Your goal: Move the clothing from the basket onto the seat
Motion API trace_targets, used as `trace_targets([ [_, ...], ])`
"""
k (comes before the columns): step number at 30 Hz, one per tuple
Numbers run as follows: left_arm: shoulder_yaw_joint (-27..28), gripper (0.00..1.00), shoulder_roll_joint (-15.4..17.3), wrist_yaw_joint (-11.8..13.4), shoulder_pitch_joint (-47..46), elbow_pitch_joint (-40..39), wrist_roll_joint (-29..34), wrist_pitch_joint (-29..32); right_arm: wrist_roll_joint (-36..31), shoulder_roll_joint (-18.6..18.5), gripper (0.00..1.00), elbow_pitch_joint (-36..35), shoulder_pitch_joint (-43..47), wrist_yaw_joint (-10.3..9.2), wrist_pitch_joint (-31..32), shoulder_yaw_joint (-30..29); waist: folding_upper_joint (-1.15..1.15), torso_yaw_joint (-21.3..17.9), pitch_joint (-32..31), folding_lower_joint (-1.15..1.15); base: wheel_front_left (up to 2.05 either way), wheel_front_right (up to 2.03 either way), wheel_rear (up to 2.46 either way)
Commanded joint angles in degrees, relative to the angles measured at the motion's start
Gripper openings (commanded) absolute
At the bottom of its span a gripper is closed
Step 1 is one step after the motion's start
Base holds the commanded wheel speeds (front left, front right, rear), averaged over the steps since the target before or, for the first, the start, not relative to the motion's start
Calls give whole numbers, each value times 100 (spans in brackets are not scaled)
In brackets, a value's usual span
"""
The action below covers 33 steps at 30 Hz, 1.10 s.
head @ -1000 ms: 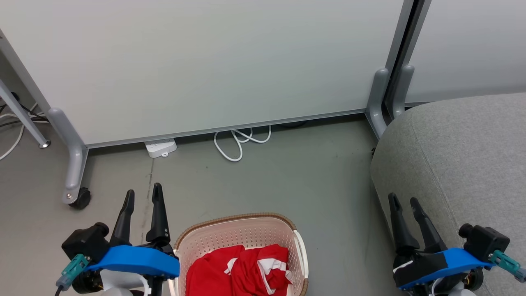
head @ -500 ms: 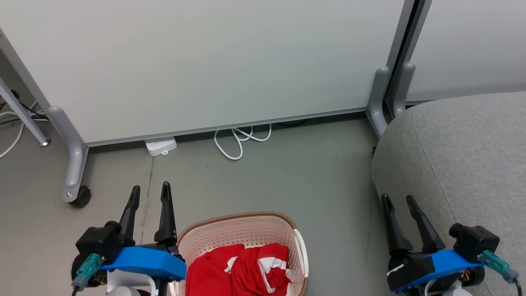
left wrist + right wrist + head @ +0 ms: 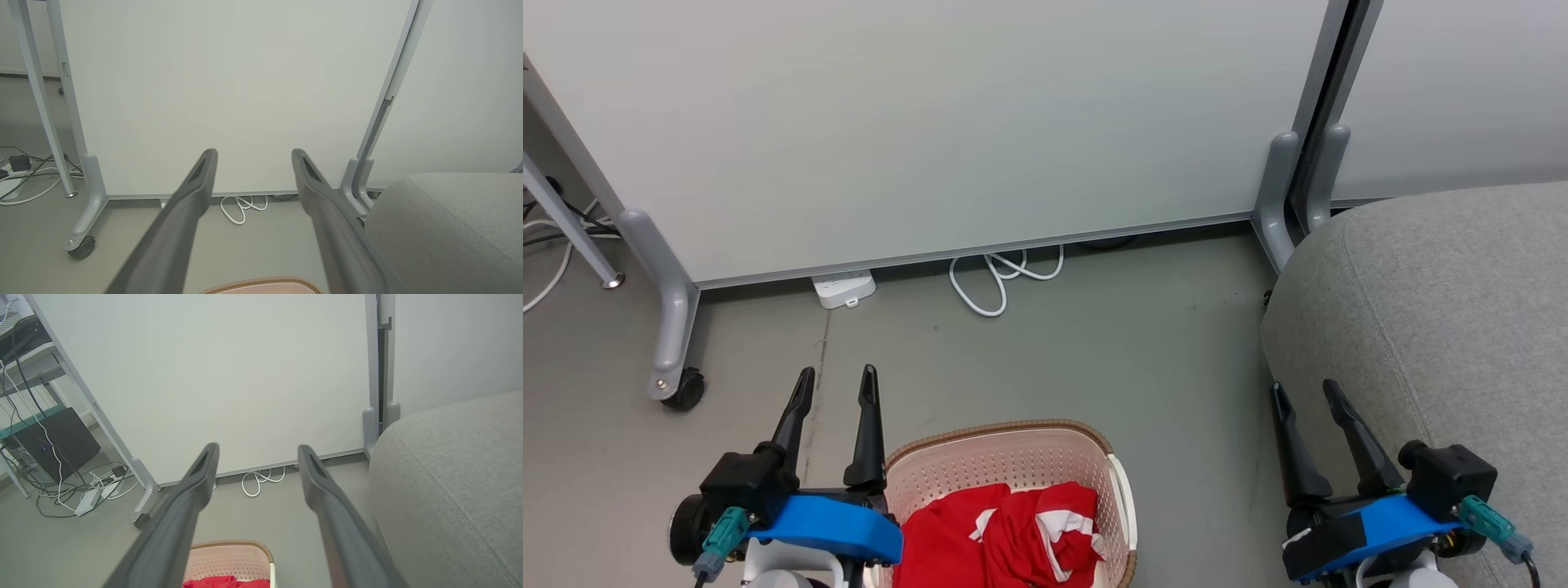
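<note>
I am looking down at a grey-green floor (image 3: 1094, 351). It is looking smooth, with one thin dark line running along it. A big white board (image 3: 931, 122) is standing across the back on grey legs. One leg is sitting on a small black wheel (image 3: 686, 390). A white cord (image 3: 996, 282) is lying in loops on the floor under the board's bottom edge. A white plug box (image 3: 843, 291) is lying just left of the cord.

The basket (image 3: 1001, 465) is sitting on the floor at the bottom of the head view, between my two arms. The clothing (image 3: 996, 539) is lying bunched up inside it, red with white bits. The seat (image 3: 1445, 327) is sitting on the right, grey and soft looking. It is apart from the basket, with bare floor between them.

My left gripper (image 3: 836, 372) is hanging just left of the basket, fingers spread wide and holding nothing. My right gripper (image 3: 1303, 385) is hanging at the seat's near edge, fingers spread wide too, holding nothing. Both are pointing toward the board.

In the right wrist view, a black box (image 3: 61, 441) is sitting under a metal frame at the far left. A mess of wires (image 3: 61, 490) is lying on the floor beside it.
</note>
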Motion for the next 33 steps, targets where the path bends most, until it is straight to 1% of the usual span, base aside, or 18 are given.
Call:
trace_targets([
  [1,-26,100,23,-16,-94,7,102,-59,-119,-39,100,-11,-72,12,-58,12,0,3,-2,0,0,0,0],
  [20,-127,100,26,-70,-105,244,773,-251,-892,-41,100,72,-78,9,-251,85,0,16,-9,0,0,0,0],
  [33,-140,100,25,-79,-113,394,653,-249,-880,-40,100,154,-68,9,-248,56,0,17,-11,0,0,0,0],
])
